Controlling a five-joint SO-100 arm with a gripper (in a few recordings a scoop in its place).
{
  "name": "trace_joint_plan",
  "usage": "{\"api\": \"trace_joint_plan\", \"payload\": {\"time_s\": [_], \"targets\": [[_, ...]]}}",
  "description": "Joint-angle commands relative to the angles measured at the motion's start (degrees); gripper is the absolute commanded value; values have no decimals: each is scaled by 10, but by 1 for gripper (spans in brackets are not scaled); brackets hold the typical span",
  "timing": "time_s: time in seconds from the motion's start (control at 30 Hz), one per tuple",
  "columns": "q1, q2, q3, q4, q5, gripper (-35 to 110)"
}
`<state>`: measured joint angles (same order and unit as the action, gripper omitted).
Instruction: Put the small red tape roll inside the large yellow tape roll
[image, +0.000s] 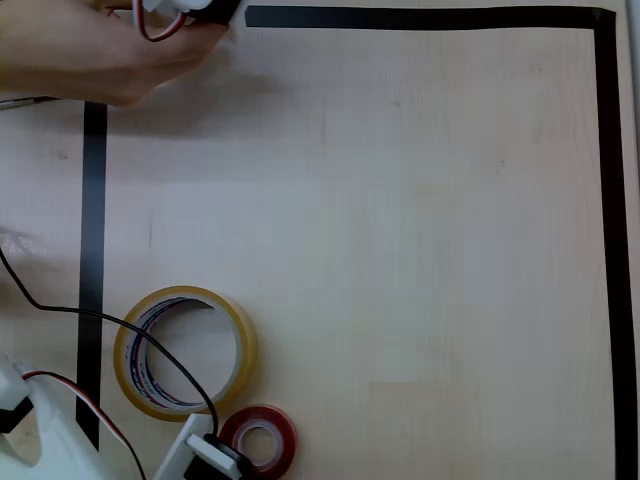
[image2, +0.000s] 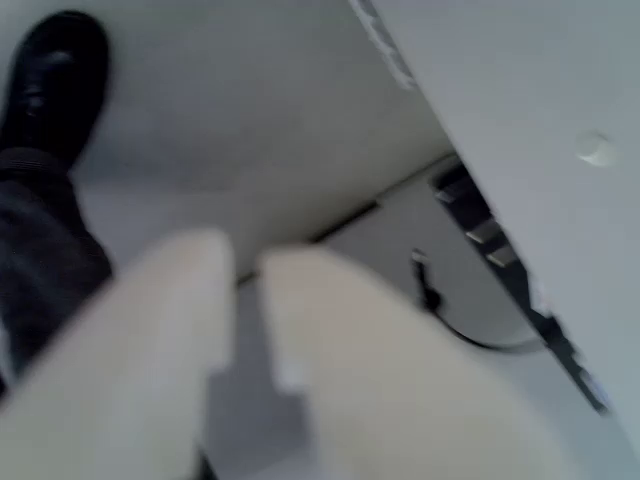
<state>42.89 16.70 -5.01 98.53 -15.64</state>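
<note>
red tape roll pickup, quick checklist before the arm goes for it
1. Red tape roll lies flat on the table: ok.
2. Yellow tape roll lies flat, hole facing up: ok.
3. Yellow roll's hole is free of clutter: not ok, a black cable runs across it.
4. Rolls are apart: cannot tell, their edges look very close.
5. Gripper is open wide enough: not ok, its pale fingers are almost together.
6. Gripper is aimed at the red roll: not ok, wrist view shows the floor and a shoe.
</note>
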Motion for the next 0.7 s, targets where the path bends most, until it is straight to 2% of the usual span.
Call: {"api": "trace_joint_plan", "payload": {"time_s": [0.0, 0.67], "targets": [[-4, 19, -22, 4, -11, 0], [-115, -14, -63, 50, -54, 0]]}}
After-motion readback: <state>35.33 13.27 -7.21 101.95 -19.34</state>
